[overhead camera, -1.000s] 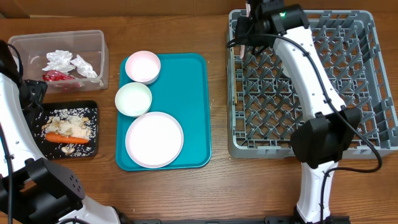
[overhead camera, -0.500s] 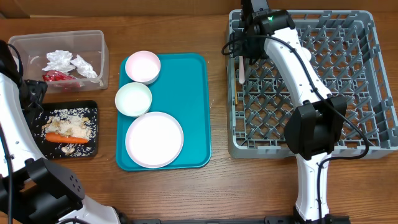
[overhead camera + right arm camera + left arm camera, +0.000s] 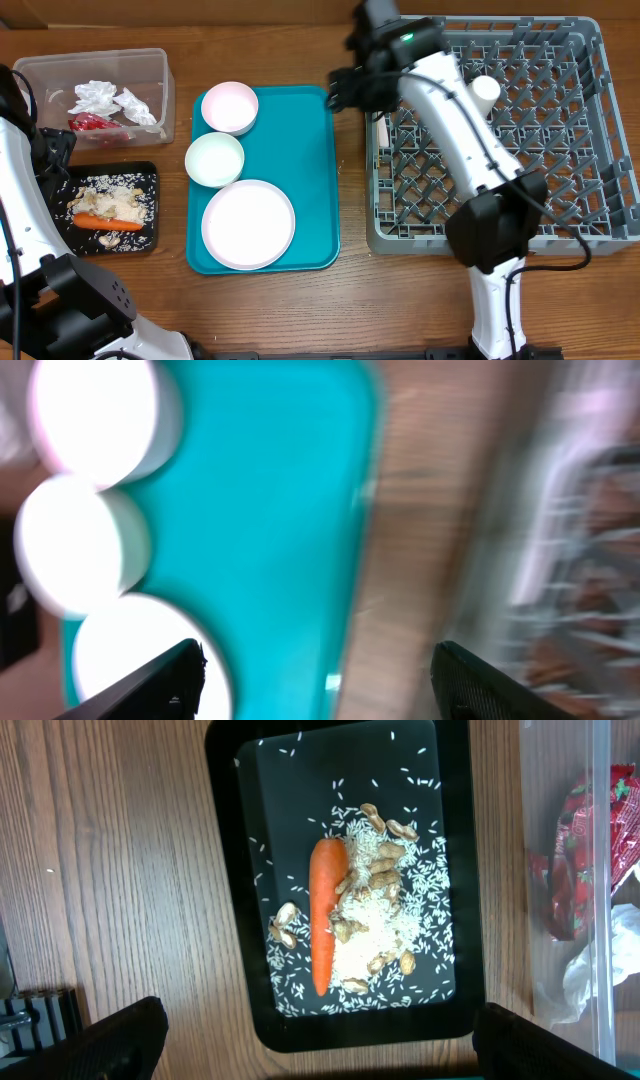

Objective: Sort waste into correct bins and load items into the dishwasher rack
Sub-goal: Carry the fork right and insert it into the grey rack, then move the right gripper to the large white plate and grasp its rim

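My right gripper (image 3: 347,87) hangs open and empty over the gap between the teal tray (image 3: 312,180) and the dishwasher rack (image 3: 590,232). Its wrist view is blurred: two white bowls (image 3: 95,410) (image 3: 75,545) and the plate (image 3: 130,660) lie on the teal tray. A white fork (image 3: 382,128) and a white cup (image 3: 485,88) rest in the rack. My left gripper (image 3: 320,1060) stands open above the black tray (image 3: 225,870), which holds the carrot (image 3: 325,910) and rice (image 3: 400,920). The clear tub (image 3: 160,60) holds napkins (image 3: 100,97) and a red wrapper (image 3: 575,870).
The right arm stretches across the rack's left half. Bare wooden table lies between the black tray and the teal tray and along the front edge. The left arm's base stands at the front left corner.
The right gripper opened and let the fork go into the rack's left side. It then swung left, out of the rack towards the teal tray. The left arm has not moved.
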`<state>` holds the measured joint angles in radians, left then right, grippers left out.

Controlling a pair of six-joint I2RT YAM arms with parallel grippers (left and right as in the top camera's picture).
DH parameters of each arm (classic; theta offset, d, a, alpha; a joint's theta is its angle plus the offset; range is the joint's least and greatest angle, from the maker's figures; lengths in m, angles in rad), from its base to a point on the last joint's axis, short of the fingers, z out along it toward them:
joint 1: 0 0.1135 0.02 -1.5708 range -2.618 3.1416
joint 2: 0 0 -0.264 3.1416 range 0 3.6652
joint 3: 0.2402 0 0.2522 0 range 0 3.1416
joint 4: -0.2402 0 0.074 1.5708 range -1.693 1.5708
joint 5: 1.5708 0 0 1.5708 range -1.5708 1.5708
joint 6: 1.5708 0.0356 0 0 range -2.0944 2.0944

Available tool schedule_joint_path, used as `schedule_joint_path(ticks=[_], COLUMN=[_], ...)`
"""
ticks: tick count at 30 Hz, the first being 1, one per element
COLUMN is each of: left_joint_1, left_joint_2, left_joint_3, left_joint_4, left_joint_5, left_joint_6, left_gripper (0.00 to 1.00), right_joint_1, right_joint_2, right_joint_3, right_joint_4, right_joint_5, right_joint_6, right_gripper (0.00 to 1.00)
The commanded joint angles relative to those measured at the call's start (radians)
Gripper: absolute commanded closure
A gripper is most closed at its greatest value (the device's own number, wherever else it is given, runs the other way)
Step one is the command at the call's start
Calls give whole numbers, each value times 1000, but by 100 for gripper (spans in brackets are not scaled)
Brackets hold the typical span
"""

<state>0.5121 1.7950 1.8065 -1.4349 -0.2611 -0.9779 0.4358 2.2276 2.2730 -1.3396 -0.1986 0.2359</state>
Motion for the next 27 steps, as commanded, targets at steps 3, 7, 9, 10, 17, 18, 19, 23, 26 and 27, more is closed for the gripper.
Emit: schedule_joint_path(ticks=[3, 7, 9, 10, 17, 18, 19, 23, 26, 27], left_joint_1=[-4, -4, -4, -4, -4, -4, -4, -4, -4, -4], left_joint_2=[-17, -17, -17, -17, -17, -17, -17, -17, -16, -17], left_joint_3=[-4, -4, -4, -4, -4, -4, -4, -4, -4, -4], left_joint_4=[0, 0, 0, 0, 0, 0, 0, 0, 0, 0], left_joint_5=[0, 0, 0, 0, 0, 0, 0, 0, 0, 0], left_joint_6=[-21, -21, -21, -21, -21, -21, -21, -21, -21, -21], left_gripper=[0, 0, 0, 0, 0, 0, 0, 0, 0, 0], right_joint_1=[137, 218, 255, 271, 322, 322, 322, 322, 322, 322], right_joint_2=[-37, -37, -37, -37, -37, -37, -37, -37, -37, -37], right_joint_3=[-21, -68, -96, -113, -251, -269, -286, -362, -415, -436], right_joint_4=[-5, -1, -2, -3, 6, 10, 16, 42, 67, 81], right_joint_5=[-27, -27, -23, -12, 85, 85, 85, 84, 71, 60], right_joint_6=[-2, -2, -2, -2, -1, -1, -1, -1, -1, -1], right_gripper=[13, 1, 0, 0, 0, 0, 0, 0, 0, 0])
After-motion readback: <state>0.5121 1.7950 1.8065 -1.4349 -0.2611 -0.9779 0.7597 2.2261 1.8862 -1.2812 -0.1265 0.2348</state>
